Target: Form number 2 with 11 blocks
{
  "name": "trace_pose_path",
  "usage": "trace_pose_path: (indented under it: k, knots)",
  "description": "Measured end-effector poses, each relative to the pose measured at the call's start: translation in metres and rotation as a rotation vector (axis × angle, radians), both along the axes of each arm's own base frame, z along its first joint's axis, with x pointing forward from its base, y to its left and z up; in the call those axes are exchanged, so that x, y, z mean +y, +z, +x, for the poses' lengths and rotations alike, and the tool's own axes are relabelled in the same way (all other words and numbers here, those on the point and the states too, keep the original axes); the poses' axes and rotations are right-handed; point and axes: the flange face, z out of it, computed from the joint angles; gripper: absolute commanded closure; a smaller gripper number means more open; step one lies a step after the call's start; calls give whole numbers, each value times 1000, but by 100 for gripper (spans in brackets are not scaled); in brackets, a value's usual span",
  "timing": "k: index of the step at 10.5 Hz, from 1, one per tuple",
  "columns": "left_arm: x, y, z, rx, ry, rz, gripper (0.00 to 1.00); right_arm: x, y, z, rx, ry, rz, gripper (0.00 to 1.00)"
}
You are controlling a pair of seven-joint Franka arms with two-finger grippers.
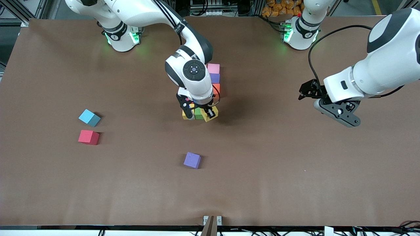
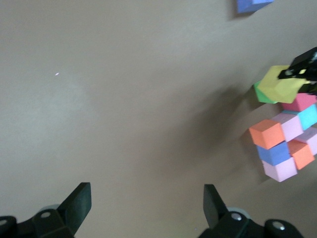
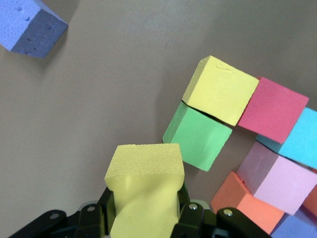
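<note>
Partly built number 2 [image 1: 210,95] of small matte foam cubes at mid-table: a pink cube [image 1: 213,68], a purple cube [image 1: 214,78] and an orange cube [image 1: 216,88] form a column; nearer the front camera, a yellow cube [image 3: 220,90] touches a green cube [image 3: 198,135]. A second yellow foam cube [image 3: 143,186], squeezed between fingers, hangs tilted beside the green one. Loose on the table lie a light blue cube [image 1: 89,117], a red cube [image 1: 88,137] and another purple cube [image 1: 192,160].
</note>
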Motion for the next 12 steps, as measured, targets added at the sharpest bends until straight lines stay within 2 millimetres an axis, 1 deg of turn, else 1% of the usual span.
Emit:
trace_pose_path:
  k: [2, 3, 4, 5, 6, 7, 8, 10, 12]
  knots:
    - [-9, -5, -3, 2, 7, 84, 0, 1, -1, 1, 22, -159, 6, 100]
    - [-7, -4, -3, -2, -7, 96, 0, 5, -6, -2, 26, -207, 8, 100]
    - [3, -1, -1, -5, -16, 96, 0, 12, -11, -7, 28, -239, 13, 100]
    - [17, 6, 1, -9, -8, 92, 0, 18, -16, -12, 28, -262, 17, 100]
    - [28, 15, -1, -12, 3, 101, 0, 25, -17, -17, 23, -277, 29, 100]
    - [32, 24, -6, -12, 16, 121, 0, 30, -18, -20, 18, -287, 38, 100]
    - [31, 31, -12, -16, 23, 139, 0, 33, -23, -24, 23, -290, 34, 100]
    - [30, 42, -21, -11, 56, 160, 0, 37, -43, -27, 28, -295, 28, 100]
    - [28, 49, -26, -12, 138, 176, 0, 35, -60, -25, 29, -303, 21, 100]
